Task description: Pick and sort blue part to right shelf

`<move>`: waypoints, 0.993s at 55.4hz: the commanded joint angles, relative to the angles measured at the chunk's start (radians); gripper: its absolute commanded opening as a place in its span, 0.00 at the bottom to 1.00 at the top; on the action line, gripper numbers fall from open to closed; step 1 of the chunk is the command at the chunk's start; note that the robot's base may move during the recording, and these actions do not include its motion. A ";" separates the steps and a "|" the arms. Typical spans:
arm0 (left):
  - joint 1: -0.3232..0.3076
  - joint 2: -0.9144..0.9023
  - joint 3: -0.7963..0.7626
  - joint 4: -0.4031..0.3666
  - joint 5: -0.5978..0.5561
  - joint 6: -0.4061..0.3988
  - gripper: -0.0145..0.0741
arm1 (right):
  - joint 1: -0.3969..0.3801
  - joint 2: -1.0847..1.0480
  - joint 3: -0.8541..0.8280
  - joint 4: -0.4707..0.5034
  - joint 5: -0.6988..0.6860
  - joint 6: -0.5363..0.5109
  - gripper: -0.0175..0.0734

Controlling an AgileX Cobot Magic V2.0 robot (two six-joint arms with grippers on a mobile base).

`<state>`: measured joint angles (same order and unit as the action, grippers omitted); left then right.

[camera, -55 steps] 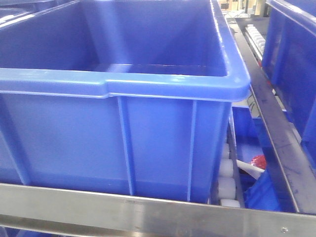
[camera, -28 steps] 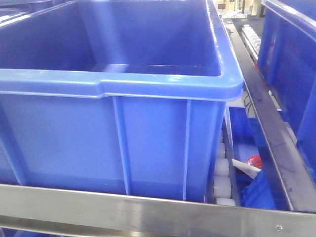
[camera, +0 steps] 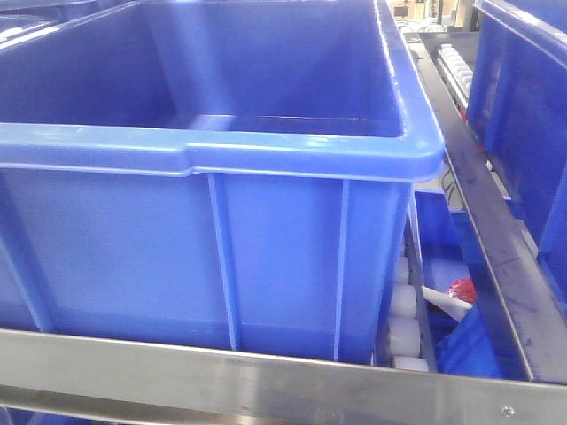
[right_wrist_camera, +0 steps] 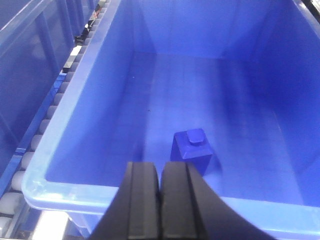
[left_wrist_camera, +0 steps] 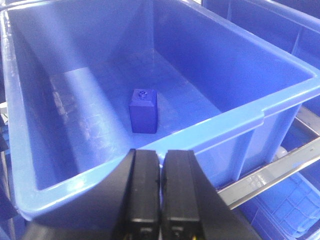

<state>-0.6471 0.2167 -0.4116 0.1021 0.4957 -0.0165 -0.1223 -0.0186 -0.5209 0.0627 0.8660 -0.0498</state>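
The blue part (left_wrist_camera: 143, 111) stands upright on the floor of a large blue bin (left_wrist_camera: 210, 135). It also shows in the right wrist view (right_wrist_camera: 192, 151), near the bin's near wall (right_wrist_camera: 55, 192). My left gripper (left_wrist_camera: 160, 161) is shut and empty, above the bin's rim, short of the part. My right gripper (right_wrist_camera: 161, 172) is shut and empty, above the near rim, just short of the part. In the front view the bin (camera: 213, 159) fills the frame on the shelf's steel rail (camera: 266, 381); the part is hidden there.
White rollers (camera: 404, 328) run beside the bin. A second blue bin (camera: 523, 97) stands to the right, past a grey rail (camera: 496, 257). A red and white object (camera: 456, 297) lies in the gap below. More bins lie beside and below in the wrist views (right_wrist_camera: 30, 60).
The front view has shifted slightly: the bin slid a little left, then back right. Nothing else has visibly moved.
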 commanded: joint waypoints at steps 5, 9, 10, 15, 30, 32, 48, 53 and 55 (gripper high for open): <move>-0.006 0.012 -0.032 0.001 -0.077 -0.007 0.30 | -0.005 -0.002 -0.023 0.006 -0.094 -0.010 0.26; -0.006 0.012 -0.032 0.001 -0.077 -0.007 0.30 | -0.005 -0.002 -0.023 0.006 -0.094 -0.010 0.26; -0.006 0.012 -0.032 0.001 -0.077 -0.007 0.30 | -0.005 -0.002 -0.023 0.006 -0.094 -0.010 0.26; -0.001 0.012 -0.032 0.031 -0.086 -0.007 0.30 | -0.005 -0.002 -0.023 0.006 -0.094 -0.010 0.26; 0.297 -0.096 0.079 -0.053 -0.280 -0.007 0.30 | -0.005 -0.002 -0.023 0.006 -0.094 -0.010 0.26; 0.340 -0.119 0.113 -0.072 -0.307 -0.007 0.30 | -0.005 -0.002 -0.023 0.006 -0.094 -0.010 0.26; 0.572 -0.242 0.364 -0.189 -0.462 -0.007 0.30 | -0.005 -0.002 -0.023 0.006 -0.094 -0.010 0.26; 0.592 -0.246 0.418 -0.189 -0.553 -0.007 0.30 | -0.005 -0.002 -0.023 0.006 -0.094 -0.010 0.26; 0.601 -0.246 0.449 -0.189 -0.604 -0.007 0.30 | -0.005 -0.002 -0.023 0.006 -0.094 -0.010 0.26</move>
<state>-0.0608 -0.0037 0.0072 -0.0728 0.1009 -0.0165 -0.1223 -0.0186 -0.5209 0.0670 0.8640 -0.0504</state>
